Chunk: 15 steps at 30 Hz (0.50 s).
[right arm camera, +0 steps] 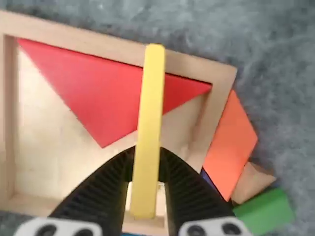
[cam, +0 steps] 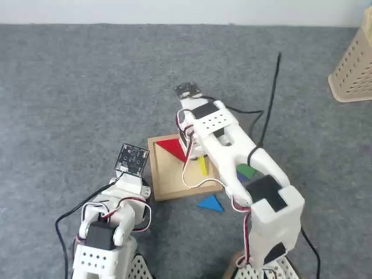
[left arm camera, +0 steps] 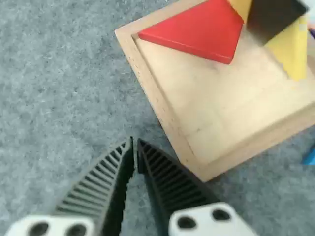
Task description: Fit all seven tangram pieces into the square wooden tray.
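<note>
Looking first at the square wooden tray (cam: 154, 168), I see it flat on the grey carpeted table (cam: 70, 87), between my two arms. A large red triangle (right arm camera: 98, 93) lies flat inside it, its long side against the far rim and one tip in a far corner. My right gripper (right arm camera: 147, 155) hangs over the tray, clamped on a thin yellow piece (right arm camera: 150, 123) that stands on its edge and crosses above the red triangle; I cannot tell whether it touches the tray floor. Off the tray's right rim, an orange parallelogram (right arm camera: 231, 142) rests against the wood, with a plain wooden piece (right arm camera: 253, 179) and a green block (right arm camera: 263, 209) just beyond it. A blue triangle (cam: 211, 204) sits on the table beside the tray's near edge. My left gripper (left arm camera: 135, 143) hovers over the table just off the tray's left edge, fingers together and empty. A perforated beige basket (cam: 354, 64) stands at the table's far right corner.
</note>
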Motion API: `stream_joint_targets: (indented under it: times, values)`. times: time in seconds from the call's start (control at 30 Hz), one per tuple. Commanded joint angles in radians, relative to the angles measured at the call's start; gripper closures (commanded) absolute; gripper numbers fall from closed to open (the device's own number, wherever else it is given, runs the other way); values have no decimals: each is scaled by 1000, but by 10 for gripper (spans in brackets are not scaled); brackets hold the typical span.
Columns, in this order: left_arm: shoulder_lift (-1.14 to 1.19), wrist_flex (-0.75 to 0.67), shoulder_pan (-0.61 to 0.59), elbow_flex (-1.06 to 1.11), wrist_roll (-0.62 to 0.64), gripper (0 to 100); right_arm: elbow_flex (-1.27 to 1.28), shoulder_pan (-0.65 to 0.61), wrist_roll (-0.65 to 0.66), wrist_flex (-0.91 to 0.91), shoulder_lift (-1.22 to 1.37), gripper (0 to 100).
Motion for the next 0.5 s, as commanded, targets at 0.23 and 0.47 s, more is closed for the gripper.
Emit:
stream_joint_targets:
  times: [0.23, 0.47]
  values:
    - [-20, 6, -3, -18, 6, 988, -5, 179, -31, -25, 31, 991]
    - [-20, 6, -3, -18, 6, 988, -3, 274, -28, -25, 35, 991]
